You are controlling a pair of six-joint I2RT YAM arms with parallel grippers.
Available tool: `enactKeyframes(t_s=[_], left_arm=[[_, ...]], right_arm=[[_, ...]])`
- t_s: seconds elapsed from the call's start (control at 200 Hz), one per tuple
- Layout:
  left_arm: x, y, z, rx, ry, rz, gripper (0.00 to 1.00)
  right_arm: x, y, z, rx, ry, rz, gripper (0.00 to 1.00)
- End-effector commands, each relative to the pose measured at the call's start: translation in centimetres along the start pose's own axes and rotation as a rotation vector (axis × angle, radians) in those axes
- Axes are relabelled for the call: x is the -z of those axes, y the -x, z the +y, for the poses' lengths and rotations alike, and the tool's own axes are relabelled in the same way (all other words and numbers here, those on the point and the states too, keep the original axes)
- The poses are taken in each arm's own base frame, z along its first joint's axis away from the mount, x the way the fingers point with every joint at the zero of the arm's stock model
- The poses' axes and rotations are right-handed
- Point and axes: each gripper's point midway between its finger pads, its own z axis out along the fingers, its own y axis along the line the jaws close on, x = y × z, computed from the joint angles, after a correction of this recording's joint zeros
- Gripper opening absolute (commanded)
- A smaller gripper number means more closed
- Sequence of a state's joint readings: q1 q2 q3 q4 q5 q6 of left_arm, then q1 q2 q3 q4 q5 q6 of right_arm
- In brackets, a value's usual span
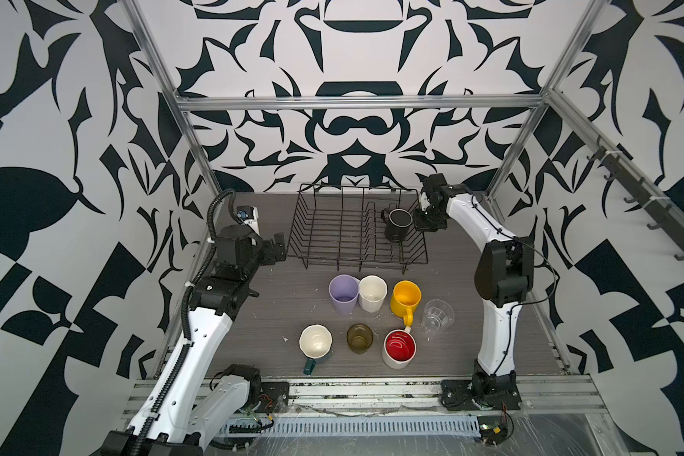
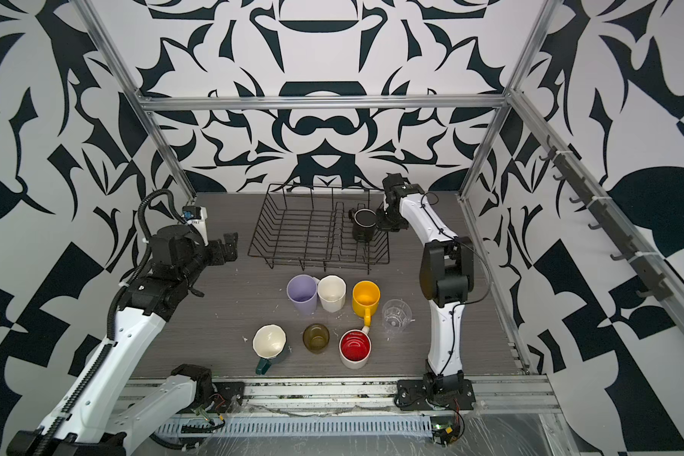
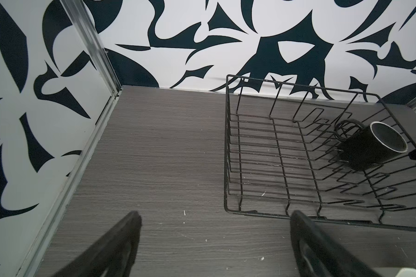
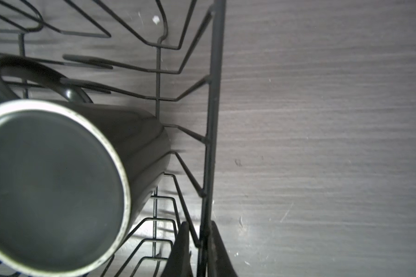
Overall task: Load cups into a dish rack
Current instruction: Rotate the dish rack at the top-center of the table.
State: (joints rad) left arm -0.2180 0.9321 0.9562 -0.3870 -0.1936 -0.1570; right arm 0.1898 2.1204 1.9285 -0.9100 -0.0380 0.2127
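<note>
Right wrist view: outstretched right end effector point(image 4: 198, 225) pinches dish rack point(image 4: 214, 96) rim; left end effector point(image 3: 216, 213) wide.

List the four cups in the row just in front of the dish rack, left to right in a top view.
lilac tumbler → white faceted mug → yellow mug → clear glass, which stands slightly nearer than the others; the dish rack lies behind them.

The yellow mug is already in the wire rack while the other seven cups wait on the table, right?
Not quite. It is the black mug that sits in the dish rack, as both top views show. The yellow mug stands on the table among the seven cups waiting there.
</note>
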Motion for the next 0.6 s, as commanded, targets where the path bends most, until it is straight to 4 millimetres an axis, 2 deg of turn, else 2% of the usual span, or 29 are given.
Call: enactKeyframes(t_s=[0.0,0.28,0.4,0.49,0.595], left_arm=[[0.1,-0.5,0.2,0.005,0.005,0.016,0.99],[-0.2,-0.7,0.3,0.004,0.012,0.024,0.99],[-0.3,-0.8,0.3,0.004,0.012,0.030,0.99],[-0.4,-0.8,0.3,0.004,0.011,0.031,0.99],[-0.3,-0.8,0.3,0.003,0.012,0.031,0.99]], right_arm=[[2.0,3.0,-0.1,0.026,-0.020,-0.097,0.07],[1.3,4.2,0.2,0.048,-0.022,-0.090,0.09],[2.1,4.8,0.2,0.053,-0.026,-0.110,0.25],[3.0,5.1,0.2,0.059,-0.028,-0.129,0.49],[4.1,5.3,0.3,0.062,-0.026,-0.150,0.60]])
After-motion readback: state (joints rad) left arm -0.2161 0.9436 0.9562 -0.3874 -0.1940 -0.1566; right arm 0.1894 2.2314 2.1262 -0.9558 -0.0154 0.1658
